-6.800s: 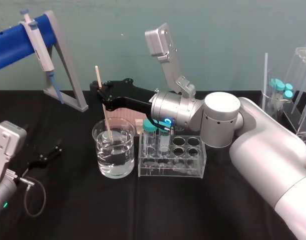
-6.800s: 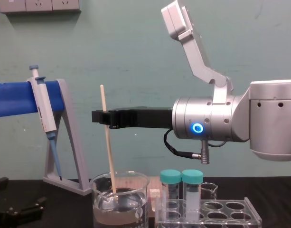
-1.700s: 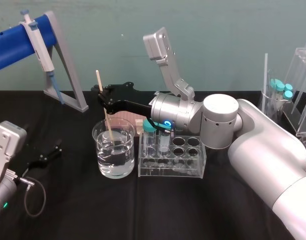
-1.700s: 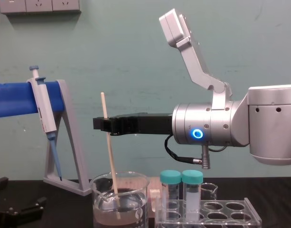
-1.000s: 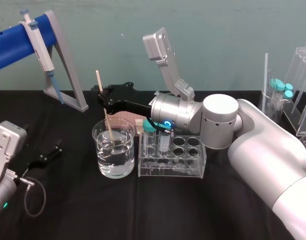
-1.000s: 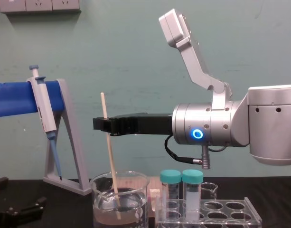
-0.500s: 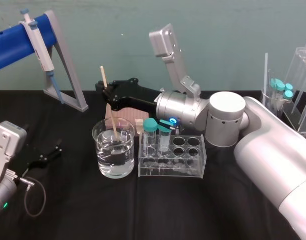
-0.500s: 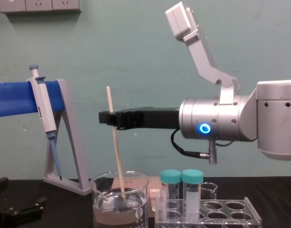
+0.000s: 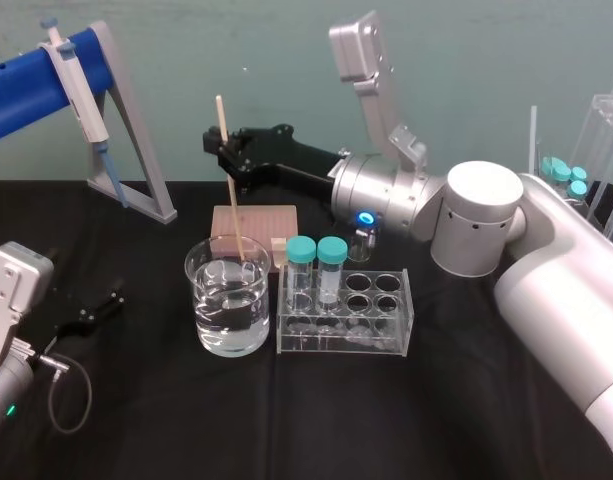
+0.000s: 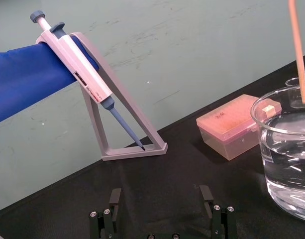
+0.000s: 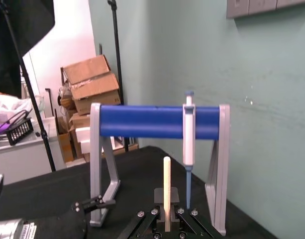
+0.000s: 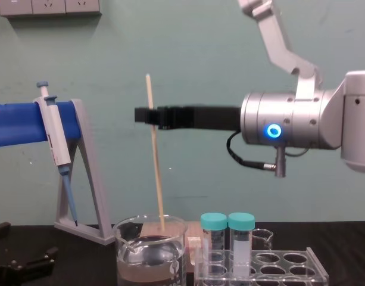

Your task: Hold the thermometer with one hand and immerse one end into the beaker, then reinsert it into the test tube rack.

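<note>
Above the beaker (image 9: 208,318), the right tool (image 9: 224,157) reaches in from the right and pinches the thermometer (image 9: 229,195) a little below its top end, fingers closed narrowly on the rod. The thermometer hangs almost upright with a slight lean. Its lower end sits just inside the beaker's rim, above the water as the chest view shows it. Water fills most of the beaker.

Just to the right of the beaker stands the test tube rack (image 9: 344,335) on the black bench (image 9: 436,420), with two teal-capped tubes (image 9: 302,262) in the back holes nearest the beaker. Behind the beaker lies a pink box (image 9: 256,220).

To the left of the beaker and well apart, the left tool (image 10: 159,209) rests low over the bench, its fingers (image 10: 115,199) spread wide. Farther back on that side of the beaker, a pipette (image 9: 78,95) hangs on a grey-and-blue stand (image 9: 136,150).
</note>
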Robot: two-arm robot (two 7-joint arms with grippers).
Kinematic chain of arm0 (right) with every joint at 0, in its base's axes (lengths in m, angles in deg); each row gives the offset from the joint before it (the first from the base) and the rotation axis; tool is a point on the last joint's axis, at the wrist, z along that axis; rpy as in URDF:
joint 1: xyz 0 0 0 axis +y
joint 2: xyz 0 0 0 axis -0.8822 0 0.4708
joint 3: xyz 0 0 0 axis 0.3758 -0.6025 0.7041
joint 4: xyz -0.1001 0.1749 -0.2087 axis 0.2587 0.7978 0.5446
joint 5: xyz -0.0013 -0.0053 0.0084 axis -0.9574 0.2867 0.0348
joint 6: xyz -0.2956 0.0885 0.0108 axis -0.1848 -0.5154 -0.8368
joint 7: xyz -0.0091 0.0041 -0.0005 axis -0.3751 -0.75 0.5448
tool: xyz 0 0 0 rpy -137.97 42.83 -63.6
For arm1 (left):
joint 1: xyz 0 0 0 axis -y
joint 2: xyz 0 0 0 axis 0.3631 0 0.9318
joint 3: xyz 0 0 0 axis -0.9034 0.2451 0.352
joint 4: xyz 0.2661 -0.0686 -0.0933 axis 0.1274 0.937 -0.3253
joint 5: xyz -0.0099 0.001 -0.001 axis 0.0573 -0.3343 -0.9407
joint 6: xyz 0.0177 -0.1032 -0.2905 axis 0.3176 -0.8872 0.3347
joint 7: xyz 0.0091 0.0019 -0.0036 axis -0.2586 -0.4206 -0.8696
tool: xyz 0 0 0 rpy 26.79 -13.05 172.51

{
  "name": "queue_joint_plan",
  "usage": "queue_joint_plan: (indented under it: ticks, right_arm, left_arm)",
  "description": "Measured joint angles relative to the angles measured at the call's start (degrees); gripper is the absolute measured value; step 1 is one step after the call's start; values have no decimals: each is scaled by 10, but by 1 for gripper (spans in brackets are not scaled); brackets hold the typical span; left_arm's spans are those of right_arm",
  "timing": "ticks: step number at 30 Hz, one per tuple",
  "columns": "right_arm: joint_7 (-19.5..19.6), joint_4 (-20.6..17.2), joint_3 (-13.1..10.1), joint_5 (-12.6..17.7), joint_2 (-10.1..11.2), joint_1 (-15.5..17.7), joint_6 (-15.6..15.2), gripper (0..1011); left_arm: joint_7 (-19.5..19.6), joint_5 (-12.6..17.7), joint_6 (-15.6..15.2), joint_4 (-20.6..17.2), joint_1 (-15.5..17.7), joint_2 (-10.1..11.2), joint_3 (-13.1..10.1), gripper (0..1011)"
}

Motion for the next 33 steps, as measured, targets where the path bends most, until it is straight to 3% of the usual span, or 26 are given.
queue_joint_plan:
  ticks: [17, 24, 33]
  right_arm:
    - [40, -90, -23, 11, 44, 12, -10, 54]
    - [74, -137, -47, 17, 77, 33, -33, 55]
    - [123, -190, -87, 40, 117, 86, -72, 55]
  left_arm:
    - [0, 0, 0, 0, 0, 0, 0, 1004]
    - [0, 0, 0, 0, 0, 0, 0, 1004]
    - [0, 0, 0, 0, 0, 0, 0, 1004]
